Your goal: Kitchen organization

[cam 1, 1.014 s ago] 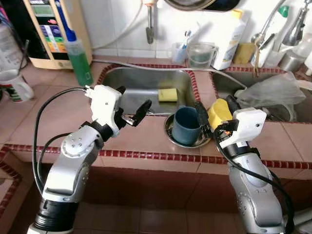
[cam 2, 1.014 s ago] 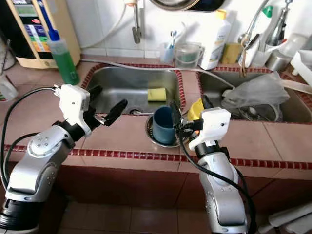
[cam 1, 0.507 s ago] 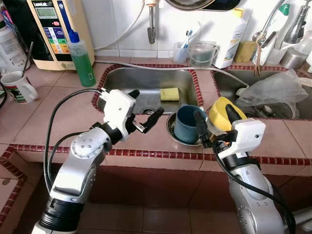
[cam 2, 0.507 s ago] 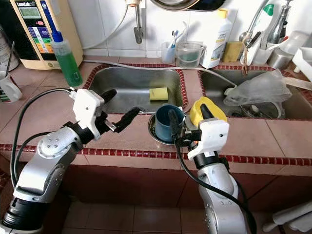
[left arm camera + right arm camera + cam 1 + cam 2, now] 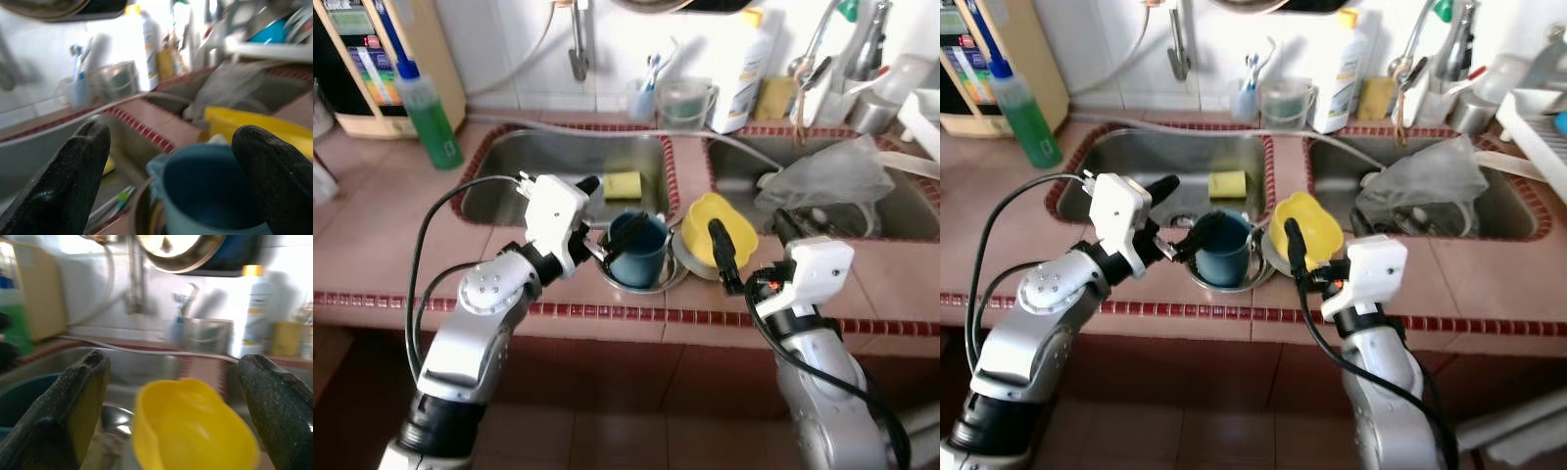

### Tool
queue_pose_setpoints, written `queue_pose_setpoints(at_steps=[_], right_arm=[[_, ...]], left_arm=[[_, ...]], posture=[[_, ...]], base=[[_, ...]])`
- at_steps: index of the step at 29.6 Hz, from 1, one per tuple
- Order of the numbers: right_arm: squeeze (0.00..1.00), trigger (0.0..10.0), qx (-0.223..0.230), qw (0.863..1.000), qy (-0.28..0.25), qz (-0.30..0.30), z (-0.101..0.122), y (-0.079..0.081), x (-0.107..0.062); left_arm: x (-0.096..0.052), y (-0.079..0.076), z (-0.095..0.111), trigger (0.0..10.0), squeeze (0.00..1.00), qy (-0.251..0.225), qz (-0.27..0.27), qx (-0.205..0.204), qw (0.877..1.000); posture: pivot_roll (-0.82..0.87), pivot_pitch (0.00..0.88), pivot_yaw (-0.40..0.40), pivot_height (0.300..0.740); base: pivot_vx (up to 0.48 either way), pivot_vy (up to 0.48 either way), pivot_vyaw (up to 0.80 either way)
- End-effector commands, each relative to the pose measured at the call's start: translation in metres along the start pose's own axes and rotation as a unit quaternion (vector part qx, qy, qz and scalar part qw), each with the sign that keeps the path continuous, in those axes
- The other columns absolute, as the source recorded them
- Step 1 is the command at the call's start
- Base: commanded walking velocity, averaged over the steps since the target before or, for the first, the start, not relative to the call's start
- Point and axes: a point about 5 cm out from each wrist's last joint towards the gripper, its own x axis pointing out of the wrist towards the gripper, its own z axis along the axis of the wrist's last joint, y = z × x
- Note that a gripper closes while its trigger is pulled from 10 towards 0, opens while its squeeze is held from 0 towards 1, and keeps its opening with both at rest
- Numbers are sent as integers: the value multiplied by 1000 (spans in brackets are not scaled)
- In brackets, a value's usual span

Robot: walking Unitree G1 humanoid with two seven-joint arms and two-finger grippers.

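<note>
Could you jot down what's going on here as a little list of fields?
Place: tiled kitchen counter with two sinks
Left gripper: open, one finger over the blue cup
Blue cup: standing in a metal bowl
Right gripper: open, by the yellow cup
Left sink: yellow sponge
Right sink: plastic bag

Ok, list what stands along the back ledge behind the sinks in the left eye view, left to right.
Green bottle → toothbrush cup → clear measuring jug → white bottle → yellow sponge.
</note>
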Motion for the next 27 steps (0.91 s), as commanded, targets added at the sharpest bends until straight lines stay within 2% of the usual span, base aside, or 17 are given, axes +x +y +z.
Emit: queue_pose_setpoints(at_steps=[1, 7, 13, 19, 20, 25, 27], right_arm=[[0, 10000, -6, 1000, -6, -3, 4, -4, -1], [0, 10000, -5, 1000, -1, 16, 3, 0, -5], [0, 10000, -8, 999, 19, 38, 0, 7, -11], [0, 10000, -7, 998, 27, 52, 0, 10, -15], [0, 10000, -4, 998, 29, 58, 0, 12, -17], [0, 10000, 1, 997, 35, 72, 1, 16, -20], [0, 10000, -10, 996, 47, 80, 0, 19, -24]], left_arm=[[4, 1, 2, 10000, 0, -1, 11, -15, 1000], [11, 11, -1, 10000, 0, 45, 40, -13, 998], [16, 25, 6, 10000, 0, 55, 49, -13, 997], [20, 42, 11, 10000, 0, 79, 61, 7, 995], [21, 47, 14, 10000, 0, 88, 64, 22, 994], [23, 56, 18, 10000, 0, 110, 57, 33, 992], [21, 61, 20, 10000, 0, 134, 29, 50, 989]], posture=[[-123, 85, 35, 740], [-124, 84, 35, 740], [-136, 85, 43, 740], [-141, 84, 46, 740], [-141, 83, 47, 740], [-141, 81, 48, 740], [-143, 78, 51, 740]], base=[[0, 0, 0], [0, 0, 0], [0, 0, 0], [0, 0, 0], [0, 0, 0], [0, 0, 0], [0, 0, 0]])
